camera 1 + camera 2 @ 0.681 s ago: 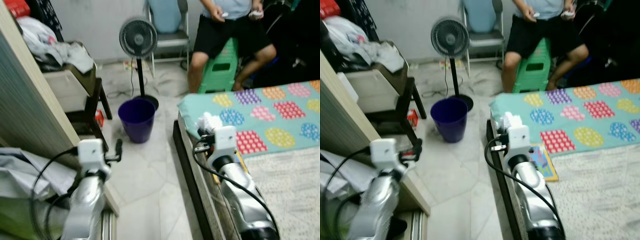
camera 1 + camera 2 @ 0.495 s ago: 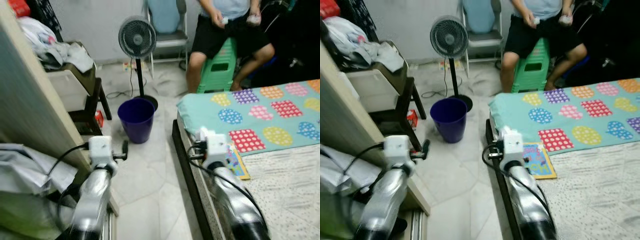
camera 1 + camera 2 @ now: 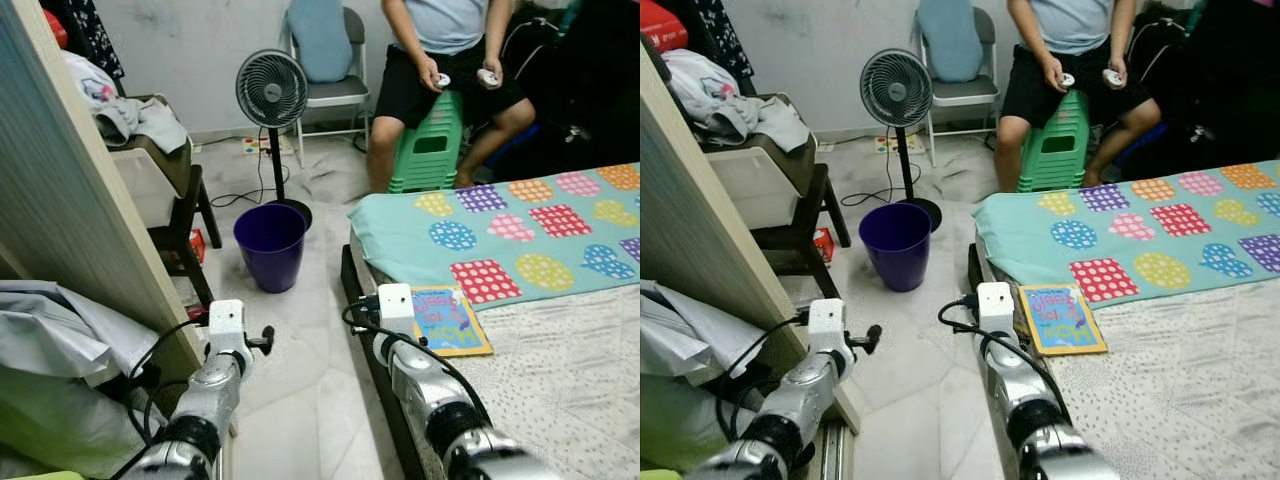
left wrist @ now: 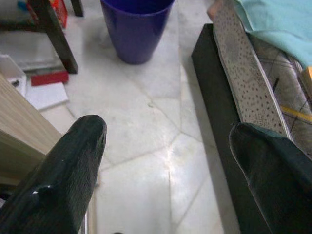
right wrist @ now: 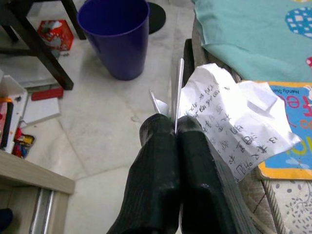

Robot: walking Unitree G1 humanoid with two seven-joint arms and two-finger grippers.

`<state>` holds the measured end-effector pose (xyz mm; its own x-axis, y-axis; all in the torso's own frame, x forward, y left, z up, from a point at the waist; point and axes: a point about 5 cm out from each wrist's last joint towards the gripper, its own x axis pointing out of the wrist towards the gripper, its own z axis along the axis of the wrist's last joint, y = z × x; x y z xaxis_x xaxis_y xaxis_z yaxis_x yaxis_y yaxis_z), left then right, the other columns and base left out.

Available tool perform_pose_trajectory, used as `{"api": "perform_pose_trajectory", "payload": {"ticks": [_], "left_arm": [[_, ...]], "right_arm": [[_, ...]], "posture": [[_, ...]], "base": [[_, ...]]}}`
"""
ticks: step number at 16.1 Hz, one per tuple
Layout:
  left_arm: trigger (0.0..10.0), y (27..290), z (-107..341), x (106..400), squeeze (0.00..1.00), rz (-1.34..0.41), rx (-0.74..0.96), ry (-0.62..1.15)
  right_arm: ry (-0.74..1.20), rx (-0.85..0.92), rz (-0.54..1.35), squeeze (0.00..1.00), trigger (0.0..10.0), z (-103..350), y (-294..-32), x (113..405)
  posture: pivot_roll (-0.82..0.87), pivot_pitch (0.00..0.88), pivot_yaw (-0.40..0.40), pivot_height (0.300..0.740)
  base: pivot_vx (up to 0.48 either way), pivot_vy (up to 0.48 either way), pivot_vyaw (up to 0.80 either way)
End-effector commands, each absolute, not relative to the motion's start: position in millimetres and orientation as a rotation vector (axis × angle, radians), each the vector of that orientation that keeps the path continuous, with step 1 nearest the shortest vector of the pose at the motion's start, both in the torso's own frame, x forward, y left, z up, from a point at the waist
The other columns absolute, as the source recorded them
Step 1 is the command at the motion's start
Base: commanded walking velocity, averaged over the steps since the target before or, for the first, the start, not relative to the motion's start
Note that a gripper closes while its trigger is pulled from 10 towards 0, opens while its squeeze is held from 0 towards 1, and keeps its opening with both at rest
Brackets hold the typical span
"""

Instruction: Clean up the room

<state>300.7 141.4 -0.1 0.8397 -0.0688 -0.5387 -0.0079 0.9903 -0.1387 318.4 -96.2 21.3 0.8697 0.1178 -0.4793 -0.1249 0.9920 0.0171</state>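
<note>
My right gripper (image 5: 174, 127) is shut on a crumpled white paper (image 5: 229, 126) with handwriting on it. It hangs over the bed's edge, beside a colourful book (image 3: 447, 320) lying on the mattress. A purple bin (image 3: 271, 245) stands on the marble floor ahead, between the bed and a dark chair; it is also in the right wrist view (image 5: 114, 36). My left gripper (image 4: 168, 131) is open and empty, low over the floor by the wooden panel, with the bin (image 4: 135, 27) ahead of it.
A standing fan (image 3: 272, 90) is behind the bin. A person (image 3: 440, 60) sits on a green stool beyond the bed (image 3: 560, 380). The dark chair (image 3: 180, 200) holds clothes. A wooden panel (image 3: 80, 220) and white sheets stand at my left. A red box (image 5: 54, 29) lies under the chair.
The camera has shifted and sharpened. Both arms have drawn back and lower; my right gripper has come off the teal blanket's corner to the bed edge, still gripping the paper.
</note>
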Motion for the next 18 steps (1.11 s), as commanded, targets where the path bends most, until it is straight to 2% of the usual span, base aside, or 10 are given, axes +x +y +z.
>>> {"api": "perform_pose_trajectory", "payload": {"ticks": [1, 18], "left_arm": [[10.0, 147.2, -0.9, 301.4, 0.00, -0.019, -0.150, 0.581], [10.0, 146.5, -3.5, 301.6, 0.00, -0.020, -0.166, 0.596]], "right_arm": [[0.512, -0.011, 0.105, 0.00, 10.0, 20.0, -98.7, 318.9], [0.553, -0.071, 0.118, 0.00, 10.0, 14.6, -97.5, 316.9]], "posture": [[-0.14, 0.000, 0.010, 0.740], [-0.16, 0.000, 0.018, 0.740]], "base": [[0.000, 0.000, 0.00], [0.000, 0.000, 0.00]]}}
